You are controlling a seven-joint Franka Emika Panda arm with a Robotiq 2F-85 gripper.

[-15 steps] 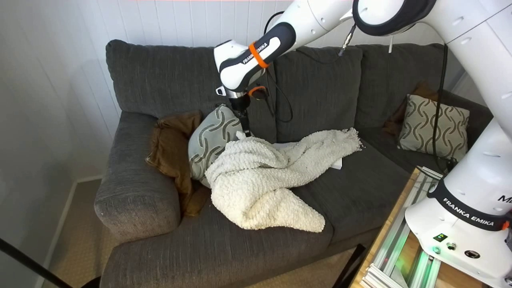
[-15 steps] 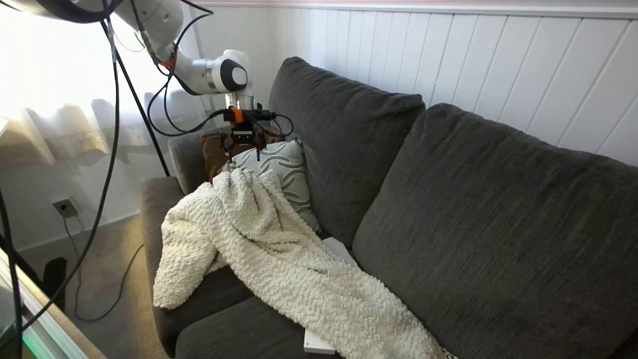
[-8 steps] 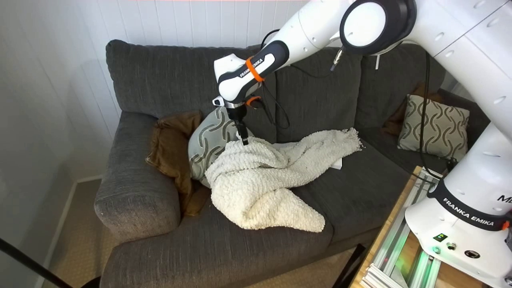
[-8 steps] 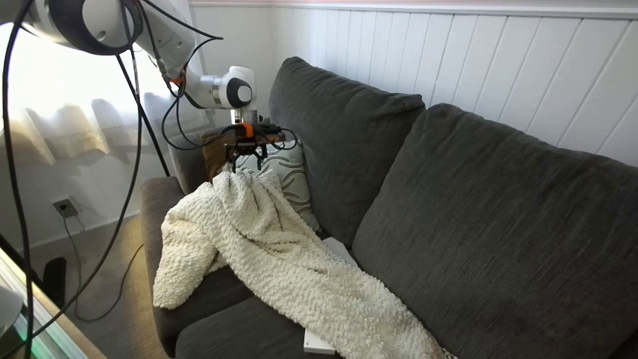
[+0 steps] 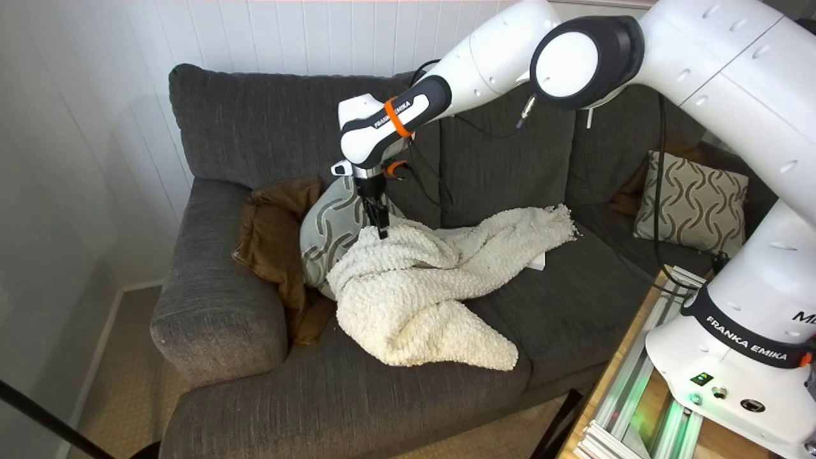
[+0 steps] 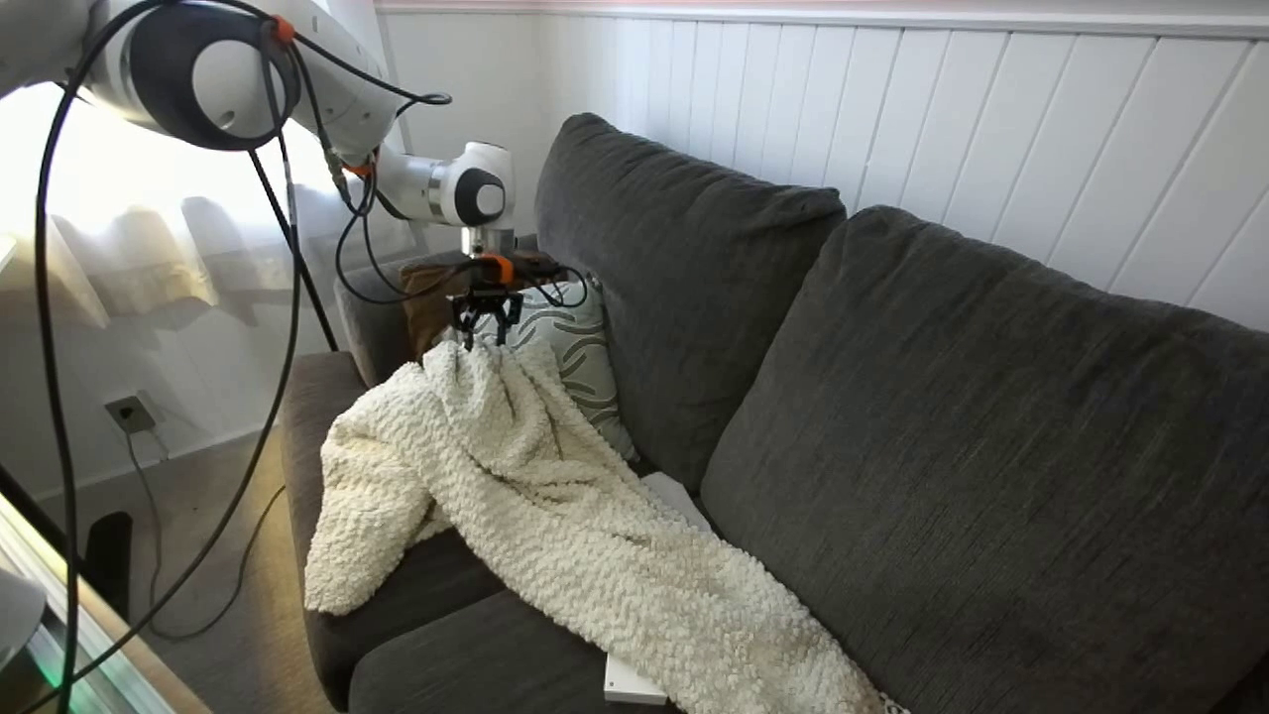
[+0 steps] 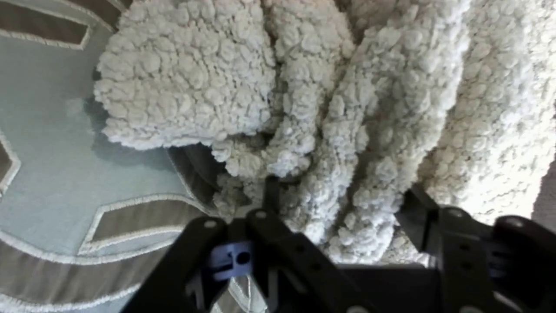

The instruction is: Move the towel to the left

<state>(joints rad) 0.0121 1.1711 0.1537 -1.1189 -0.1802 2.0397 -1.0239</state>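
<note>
The towel, a rumpled cream-white fluffy cloth (image 5: 414, 290), lies across the sofa seats and up against a patterned pillow. It also shows in an exterior view (image 6: 585, 526) and fills much of the wrist view (image 7: 186, 74). My gripper (image 5: 380, 234) points down at the towel's raised upper edge near the pillow. In an exterior view the gripper (image 6: 486, 344) has its fingertips at the bunched top folds. In the wrist view the gripper (image 7: 341, 198) is partly closed, its jaws apart with towel folds between them. The fingertips are partly sunk in the cloth.
A grey-white patterned pillow (image 5: 331, 220) and a brown pillow (image 5: 274, 229) lean at the sofa's armrest (image 5: 217, 306). A white flat object (image 6: 634, 684) sticks out under the towel. Sofa back cushions (image 5: 274, 121) stand behind the gripper. Another patterned pillow (image 5: 692, 201) sits farther along the sofa.
My gripper has come down onto the towel's top folds. Its fingers have drawn closer together in the last half second. The towel lies almost as before.
</note>
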